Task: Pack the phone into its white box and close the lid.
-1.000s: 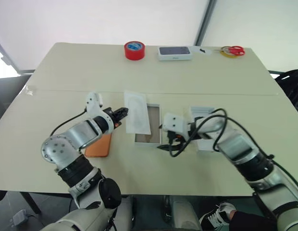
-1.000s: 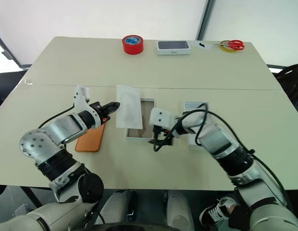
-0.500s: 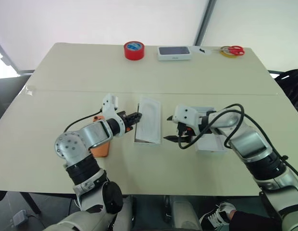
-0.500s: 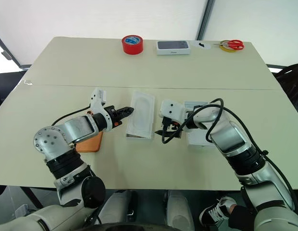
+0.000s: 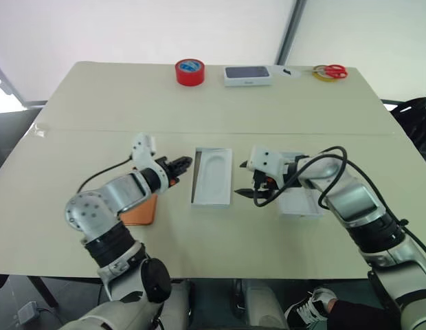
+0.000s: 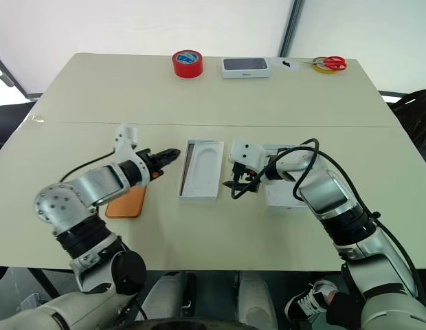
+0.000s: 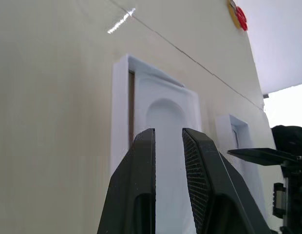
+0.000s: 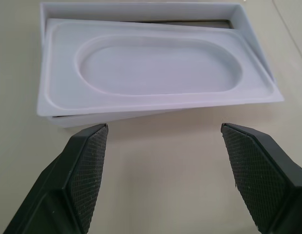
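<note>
On the beige table [image 5: 220, 103], the white box [image 5: 196, 176] lies lengthwise away from me, its insert [image 5: 214, 175] apparently askew inside. My left gripper [image 5: 183, 163], nearly pinched and empty, sits just left of it; my right gripper [image 5: 249, 190], spread wide and empty, just right.

A pale beige table [image 5: 96, 103] is carrying everything, with a thin seam running across it from left to right. Near its middle the white box [image 6: 187, 194] is lying, a flat white insert [image 6: 205, 166] with an oblong recess sitting askew in it (a strip of tan floor showing along its left side). Well to its left the orange phone [image 6: 127, 204] is resting flat; just right of the box the lid [image 6: 288, 198] is lying. Along the far edge a red tape roll [image 5: 189, 71], a dark-screened device on a white base [image 5: 247, 74] and red-handled scissors [image 5: 331, 71] are lying in a row.
</note>
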Controlling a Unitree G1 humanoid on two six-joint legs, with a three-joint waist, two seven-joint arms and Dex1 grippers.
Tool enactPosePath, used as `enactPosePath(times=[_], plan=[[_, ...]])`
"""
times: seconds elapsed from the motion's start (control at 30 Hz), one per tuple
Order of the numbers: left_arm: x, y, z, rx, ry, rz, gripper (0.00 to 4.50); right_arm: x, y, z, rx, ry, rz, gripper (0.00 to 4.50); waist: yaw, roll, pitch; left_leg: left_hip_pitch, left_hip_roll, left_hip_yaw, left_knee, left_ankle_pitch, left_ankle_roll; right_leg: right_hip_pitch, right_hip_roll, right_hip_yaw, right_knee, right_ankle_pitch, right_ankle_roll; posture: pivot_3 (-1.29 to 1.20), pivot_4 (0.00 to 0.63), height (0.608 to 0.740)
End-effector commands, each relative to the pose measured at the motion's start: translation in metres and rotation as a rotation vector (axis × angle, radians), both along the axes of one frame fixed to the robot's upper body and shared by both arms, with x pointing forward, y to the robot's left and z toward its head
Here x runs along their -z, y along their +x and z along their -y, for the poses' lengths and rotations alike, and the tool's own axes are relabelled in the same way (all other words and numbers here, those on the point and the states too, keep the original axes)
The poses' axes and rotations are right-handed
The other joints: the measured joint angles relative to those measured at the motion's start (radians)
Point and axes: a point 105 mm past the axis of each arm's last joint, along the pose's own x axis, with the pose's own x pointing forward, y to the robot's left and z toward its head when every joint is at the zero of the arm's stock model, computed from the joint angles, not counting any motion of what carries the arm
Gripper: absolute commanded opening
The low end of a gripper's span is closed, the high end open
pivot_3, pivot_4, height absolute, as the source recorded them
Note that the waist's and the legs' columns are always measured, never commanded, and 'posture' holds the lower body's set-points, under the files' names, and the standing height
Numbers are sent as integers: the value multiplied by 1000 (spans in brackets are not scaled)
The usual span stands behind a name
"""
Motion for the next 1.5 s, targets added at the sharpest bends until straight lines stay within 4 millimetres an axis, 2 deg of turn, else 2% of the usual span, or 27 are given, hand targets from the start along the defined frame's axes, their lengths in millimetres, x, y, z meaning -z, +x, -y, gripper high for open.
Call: enactPosePath(times=[0.03, 0.1, 0.2, 0.23, 0.33, 0.47, 0.8, 1.1, 1.3, 1.37, 1.47, 1.5], plan=[[-24, -6, -21, -21, 209, 177, 942, -23, 14, -1, 53, 42, 73, 2659, -5, 1, 0, 0, 0, 0, -1, 0, 0, 0, 0, 0, 0, 0, 0, 0, 150, 738], [-23, -13, -31, 10, 346, 230, 942, -25, 20, -6, 74, 49, 78, 1660, -13, 1, 0, 0, 0, 1, -2, 0, -1, -1, 0, 1, 0, 0, -1, 0, 150, 738], [-21, -24, -38, 93, 460, 305, 942, -26, 28, -22, 90, 58, 83, 193, -14, 1, 0, 0, 0, 0, -2, 0, -1, -1, -1, 1, 0, -2, -4, 0, 150, 738], [-20, -29, -40, 127, 486, 325, 942, -26, 30, -29, 90, 63, 84, 84, -16, 1, 0, 0, 1, 1, -2, 0, -1, -1, -2, 1, 0, -2, -4, 0, 150, 738], [-13, -43, -43, 230, 564, 368, 942, -25, 30, -51, 59, 59, 97, 84, -18, 2, 0, -1, 1, 1, -2, 0, -1, -2, -2, 1, 0, -2, -4, 0, 150, 738], [-4, -66, -46, 341, 582, 383, 942, -9, 37, -74, 51, 20, 93, 84, -19, 3, 1, -1, 2, 2, -3, 0, -1, -4, -3, 2, 0, -2, -4, 0, 150, 738], [5, -91, -45, 430, 582, 384, 942, 14, 46, -95, 10, -53, 97, 84, -22, 5, 2, -2, 2, 1, -3, 0, 0, -4, -2, 1, 1, -2, -4, 0, 150, 738], [10, -92, -39, 421, 554, 383, 942, 13, 47, -116, -34, 2, 111, 84, -24, 5, 2, -1, 3, 1, -3, 0, 0, -4, -1, 1, 1, -2, -4, 0, 150, 738], [11, -90, -38, 403, 542, 381, 942, 12, 49, -116, -36, 2, 125, 84, -23, 5, 2, -1, 3, 1, -3, 0, 0, -4, 0, 1, 1, -2, -4, 0, 150, 738], [11, -88, -41, 371, 533, 375, 942, 7, 51, -111, -20, 7, 150, 84, -23, 5, 2, -1, 3, 1, -3, 0, 0, -4, 0, 1, 1, -2, -4, 0, 150, 738], [7, -79, -58, 243, 507, 355, 942, -4, 54, -103, 9, 15, 204, 84, -21, 5, 2, -1, 4, 1, -3, 0, 0, -4, -1, 1, 1, -2, -4, 0, 150, 738], [8, -74, -68, 181, 503, 330, 1181, -7, 53, -102, 12, 25, 213, 27, -21, 5, 2, -1, 3, 1, -3, 0, 0, -4, -1, 1, 1, -2, -4, 0, 150, 738]])
